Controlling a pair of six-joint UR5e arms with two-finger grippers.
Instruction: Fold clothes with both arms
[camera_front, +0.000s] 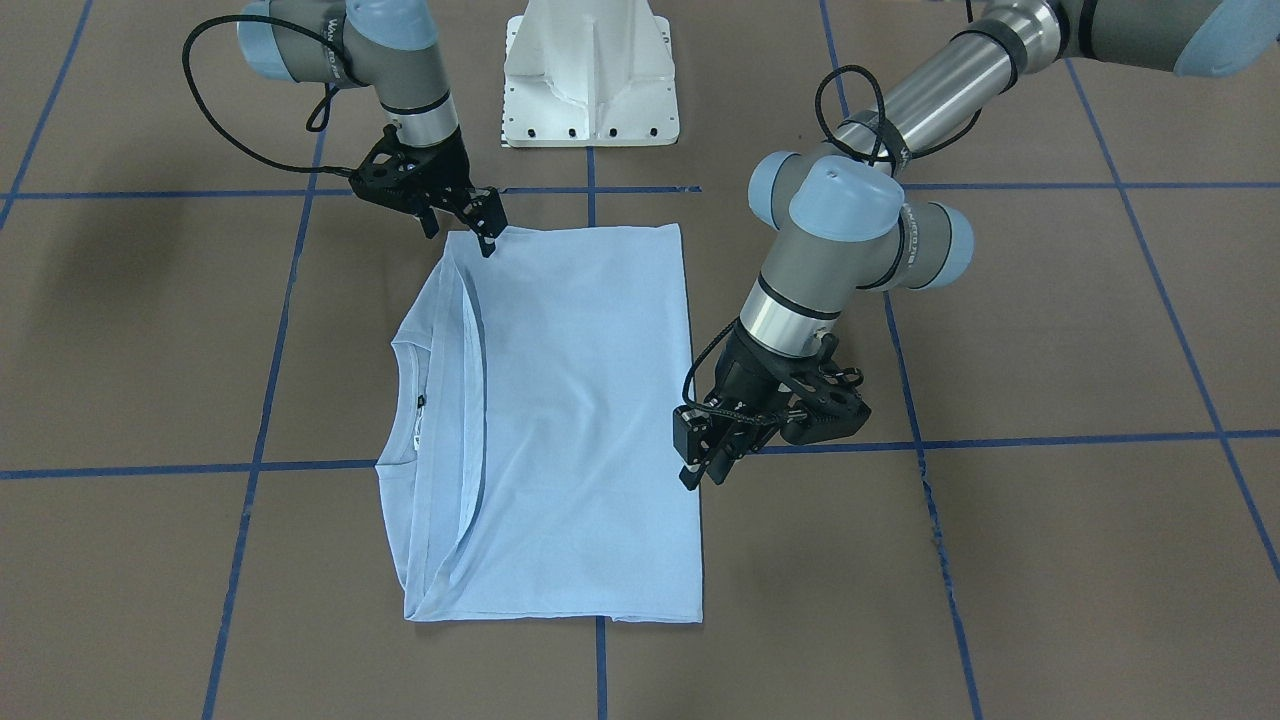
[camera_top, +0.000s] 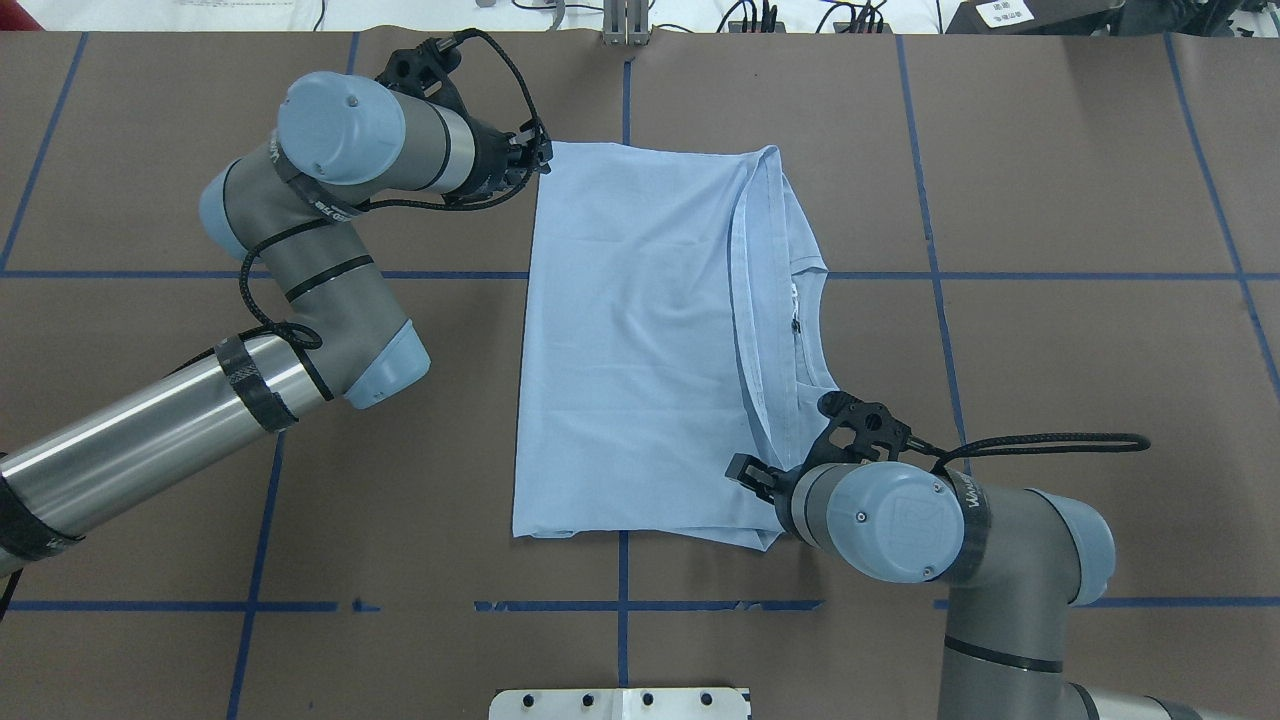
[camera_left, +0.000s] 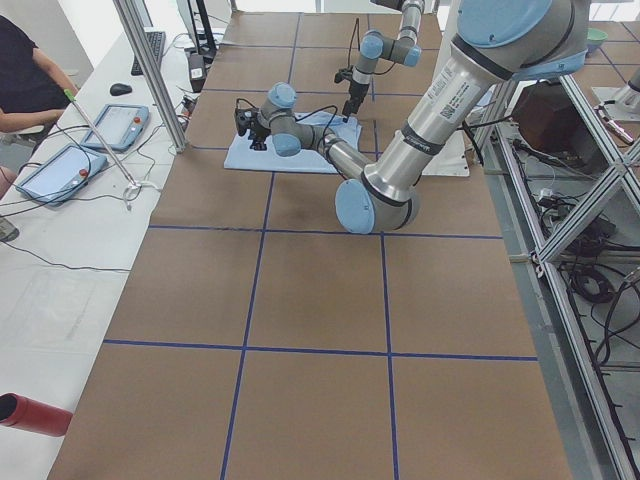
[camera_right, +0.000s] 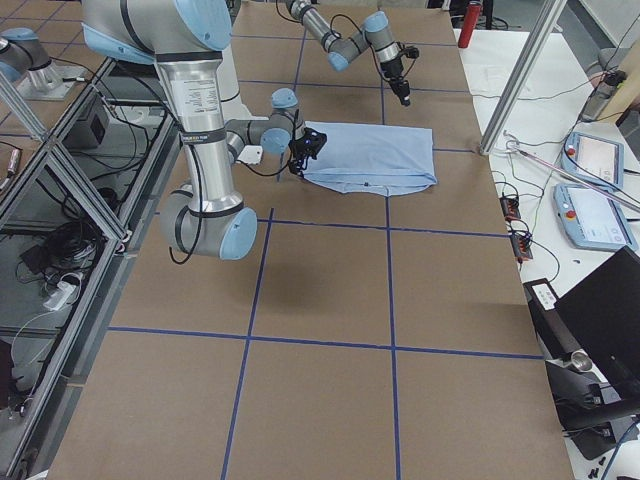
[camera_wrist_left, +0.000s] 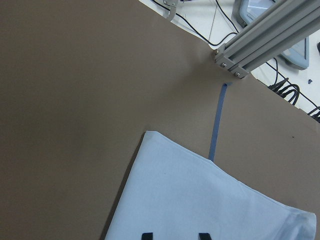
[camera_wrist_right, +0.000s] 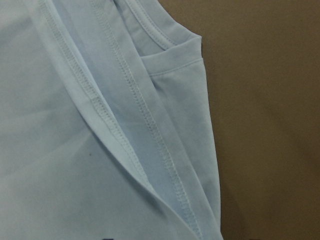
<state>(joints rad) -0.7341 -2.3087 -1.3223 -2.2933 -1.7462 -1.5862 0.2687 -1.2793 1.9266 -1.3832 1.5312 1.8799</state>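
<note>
The clothes are one light blue T-shirt (camera_front: 580, 420) (camera_top: 640, 340) lying folded flat on the brown table, with its ribbed collar (camera_top: 812, 320) and a dark neck label toward the robot's right. My left gripper (camera_top: 542, 160) (camera_front: 700, 470) hovers at the shirt's far left corner; in the left wrist view its fingertips (camera_wrist_left: 146, 236) stand apart over the cloth (camera_wrist_left: 210, 205), open and holding nothing. My right gripper (camera_top: 745, 472) (camera_front: 470, 228) sits at the shirt's near right corner, open, just above the layered hems (camera_wrist_right: 135, 115).
The white pedestal base (camera_front: 590, 80) stands at the robot's edge of the table. Blue tape lines (camera_top: 930, 200) grid the surface. An aluminium frame post (camera_wrist_left: 270, 40) rises past the far edge. A person (camera_left: 25, 80) sits beside tablets (camera_left: 110, 125) on the side bench.
</note>
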